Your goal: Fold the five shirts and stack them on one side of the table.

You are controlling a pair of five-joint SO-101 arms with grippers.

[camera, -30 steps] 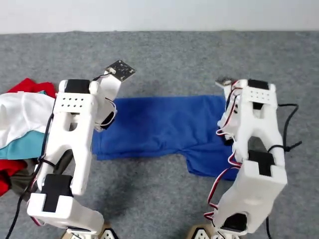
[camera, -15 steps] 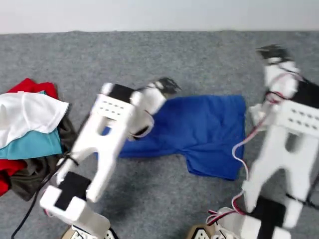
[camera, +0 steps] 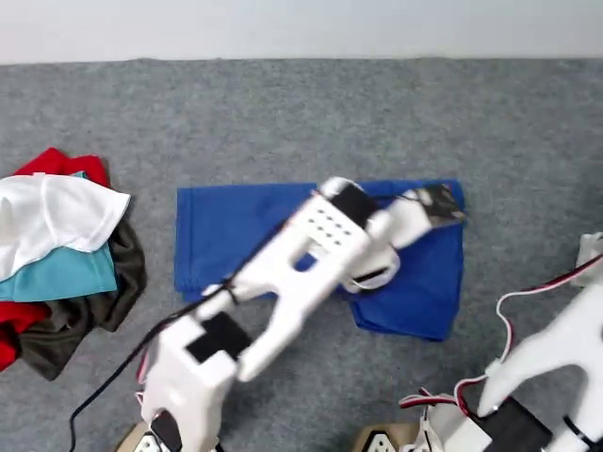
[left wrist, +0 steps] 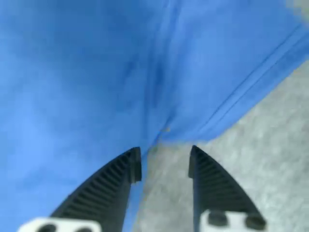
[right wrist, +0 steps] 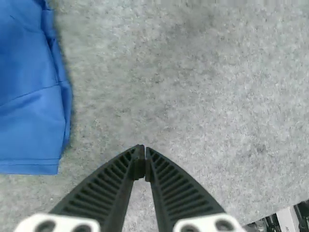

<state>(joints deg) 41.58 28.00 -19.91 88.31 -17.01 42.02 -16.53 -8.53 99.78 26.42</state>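
A blue shirt (camera: 236,235) lies flat in the middle of the grey carpet, partly folded, with a flap hanging toward the front at its right end. My left arm (camera: 325,231) stretches diagonally across it to that right end. In the left wrist view my left gripper (left wrist: 164,154) is open, its fingertips (left wrist: 133,162) straddling the blue shirt's (left wrist: 96,72) hemmed edge where it meets the carpet. My right gripper (right wrist: 140,152) is shut and empty over bare carpet, to the right of the blue shirt (right wrist: 29,96). The right arm (camera: 565,348) sits at the front right corner.
A loose pile of shirts lies at the left edge: a white one (camera: 47,221) on top, a teal one (camera: 61,273), a red one (camera: 52,165) and a dark olive one (camera: 85,315). Bare carpet (camera: 311,113) runs behind the blue shirt.
My left arm has swung from the shirt's left end across to its right end. The right arm has pulled away from the shirt to the front right corner.
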